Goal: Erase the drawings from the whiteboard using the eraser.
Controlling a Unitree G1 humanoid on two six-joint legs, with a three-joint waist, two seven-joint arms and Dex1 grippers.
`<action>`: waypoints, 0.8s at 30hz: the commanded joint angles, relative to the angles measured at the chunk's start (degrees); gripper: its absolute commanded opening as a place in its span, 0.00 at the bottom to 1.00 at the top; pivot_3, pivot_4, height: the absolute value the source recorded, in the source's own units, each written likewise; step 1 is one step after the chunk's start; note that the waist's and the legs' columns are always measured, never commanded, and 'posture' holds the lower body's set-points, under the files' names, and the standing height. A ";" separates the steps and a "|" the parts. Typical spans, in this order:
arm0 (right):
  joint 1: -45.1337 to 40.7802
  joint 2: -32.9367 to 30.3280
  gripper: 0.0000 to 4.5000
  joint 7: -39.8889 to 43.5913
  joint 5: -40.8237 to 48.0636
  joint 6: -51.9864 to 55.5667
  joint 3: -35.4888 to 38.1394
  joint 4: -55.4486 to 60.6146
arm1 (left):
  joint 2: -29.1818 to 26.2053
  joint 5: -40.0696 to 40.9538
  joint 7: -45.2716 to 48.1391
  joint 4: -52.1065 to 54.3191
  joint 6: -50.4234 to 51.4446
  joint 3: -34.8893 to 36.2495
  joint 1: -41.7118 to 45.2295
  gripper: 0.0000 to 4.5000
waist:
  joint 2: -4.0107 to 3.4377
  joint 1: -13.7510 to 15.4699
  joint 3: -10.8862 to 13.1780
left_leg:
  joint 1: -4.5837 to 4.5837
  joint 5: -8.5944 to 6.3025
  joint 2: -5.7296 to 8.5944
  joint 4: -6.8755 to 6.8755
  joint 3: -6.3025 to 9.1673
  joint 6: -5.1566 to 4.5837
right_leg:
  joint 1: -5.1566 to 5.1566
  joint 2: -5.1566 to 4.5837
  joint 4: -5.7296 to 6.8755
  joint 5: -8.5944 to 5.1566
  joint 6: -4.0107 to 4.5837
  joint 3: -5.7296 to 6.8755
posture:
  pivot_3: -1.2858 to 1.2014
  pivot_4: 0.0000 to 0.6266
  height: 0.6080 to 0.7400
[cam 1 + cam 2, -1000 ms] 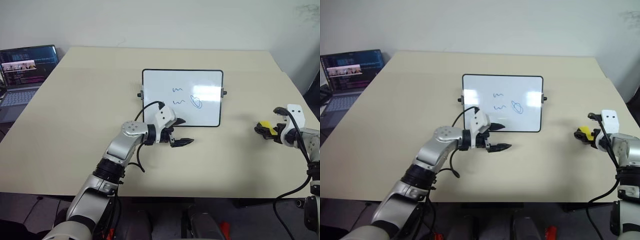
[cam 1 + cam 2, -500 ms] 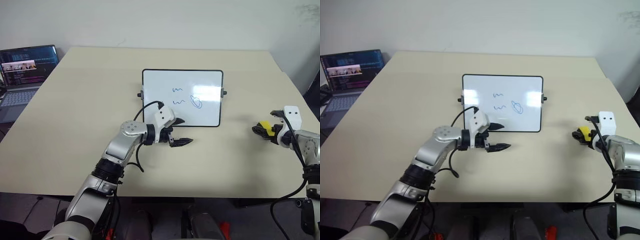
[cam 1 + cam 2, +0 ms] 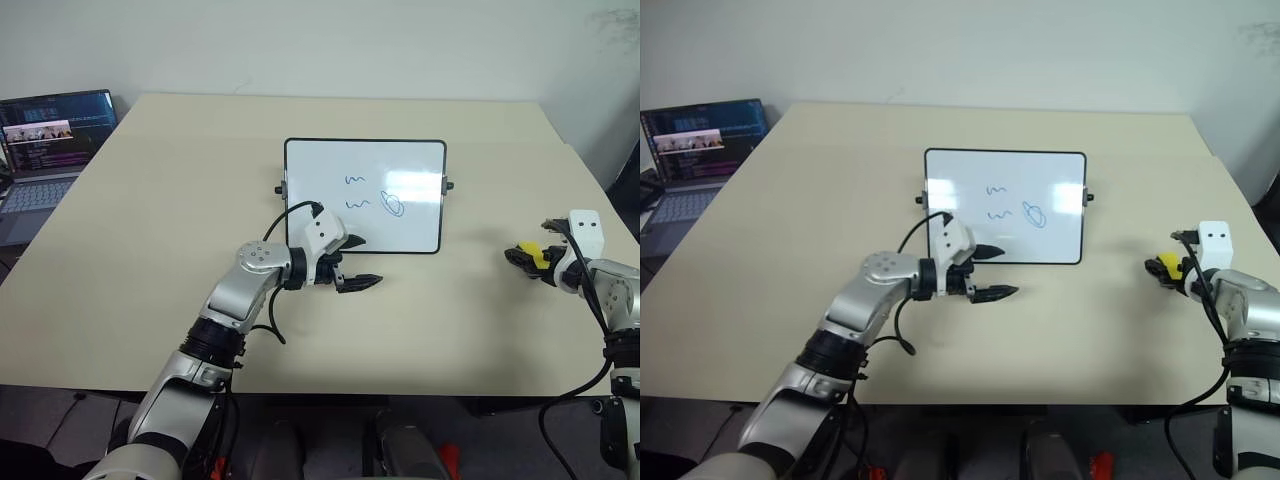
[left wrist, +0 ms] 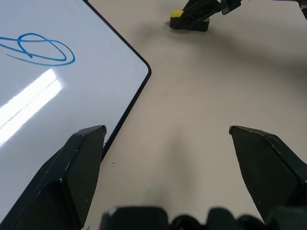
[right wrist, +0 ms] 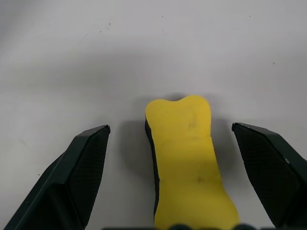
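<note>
Head view: we see the whiteboard [image 3: 364,195] standing mid-bench [image 3: 150,250], blue drawings [image 3: 375,193] on it. Left hand [image 3: 352,262] sits at the board's near left corner, fingers apart, holding nothing. Right hand [image 3: 527,262] is at the bench's right edge, around the yellow eraser [image 3: 540,257]. Laptop [image 3: 45,150] is at far left.

Left wrist: we see the board's corner by one finger [image 4: 62,177], the looped drawing, the eraser beyond.

Right wrist: the eraser lies on the bench between wide-spread fingers [image 5: 72,177], neither touching it.
</note>
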State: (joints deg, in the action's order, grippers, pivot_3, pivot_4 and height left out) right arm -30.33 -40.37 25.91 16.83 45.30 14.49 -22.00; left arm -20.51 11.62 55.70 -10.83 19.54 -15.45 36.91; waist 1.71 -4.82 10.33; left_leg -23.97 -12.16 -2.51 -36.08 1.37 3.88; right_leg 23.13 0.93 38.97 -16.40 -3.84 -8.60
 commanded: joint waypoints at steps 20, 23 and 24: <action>2.46 0.26 0.96 -1.90 -0.50 -5.22 2.42 3.31 | 0.20 1.17 0.41 2.52 0.00 1.49 1.18 1.00 | 0.00 -0.02 0.00 | 0.00 0.00 0.00 0.00 0.00 0.00 | 0.00 0.00 0.00 0.00 0.00 0.00 | 0.52 0.24 1.00; 2.51 0.30 0.96 -2.22 -0.34 -5.17 2.49 3.10 | 0.20 1.16 0.57 2.38 -0.04 1.40 1.42 1.00 | 0.00 -0.01 0.00 | 0.00 0.00 0.00 0.00 0.00 0.00 | 0.00 0.00 0.01 0.00 0.00 0.00 | 0.52 0.24 1.00; 2.57 0.27 0.96 -2.25 -0.30 -5.18 2.50 3.10 | 0.24 1.19 0.58 2.41 0.00 1.39 1.48 1.00 | 0.00 0.00 0.00 | 0.00 0.00 0.00 0.00 0.00 0.00 | 0.00 0.00 0.00 0.00 0.00 0.00 | 0.52 0.24 1.00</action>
State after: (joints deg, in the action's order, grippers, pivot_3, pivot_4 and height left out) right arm -27.64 -39.59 23.69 16.66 41.22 15.45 -20.67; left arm -20.31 12.14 55.84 -10.11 19.70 -15.40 36.85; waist 1.70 -4.82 10.33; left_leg -23.98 -12.16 -2.51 -36.08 1.38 3.88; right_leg 23.12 0.93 38.98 -16.40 -3.84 -8.60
